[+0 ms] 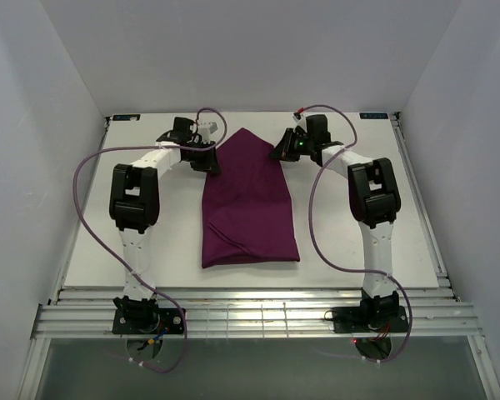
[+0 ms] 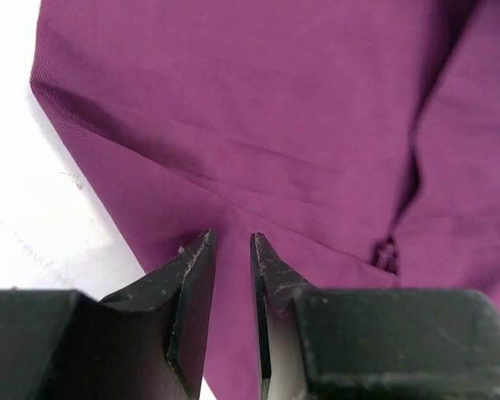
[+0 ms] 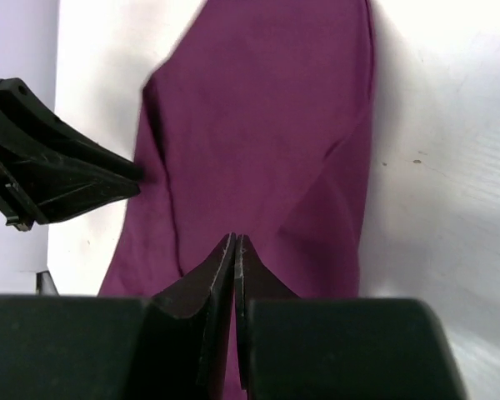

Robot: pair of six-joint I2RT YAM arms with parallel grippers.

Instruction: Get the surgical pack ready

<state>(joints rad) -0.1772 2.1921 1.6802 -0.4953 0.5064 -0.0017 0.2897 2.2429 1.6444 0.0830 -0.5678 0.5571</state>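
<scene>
The surgical pack is a deep-purple cloth (image 1: 250,208) folded into a long bundle that tapers to a point at the far end. No tray, instruments or gauze show. My left gripper (image 1: 210,160) is at the bundle's far left edge. In the left wrist view (image 2: 232,237) its jaws stand a narrow gap apart just above the cloth (image 2: 275,125). My right gripper (image 1: 282,152) is at the far right edge. In the right wrist view (image 3: 235,237) its jaws are closed together over the cloth (image 3: 267,125), with nothing seen between them.
The white table (image 1: 358,250) has side walls close on the left and right and a back wall. The left gripper's black fingers (image 3: 58,175) show at the left of the right wrist view. Purple cables loop beside both arms.
</scene>
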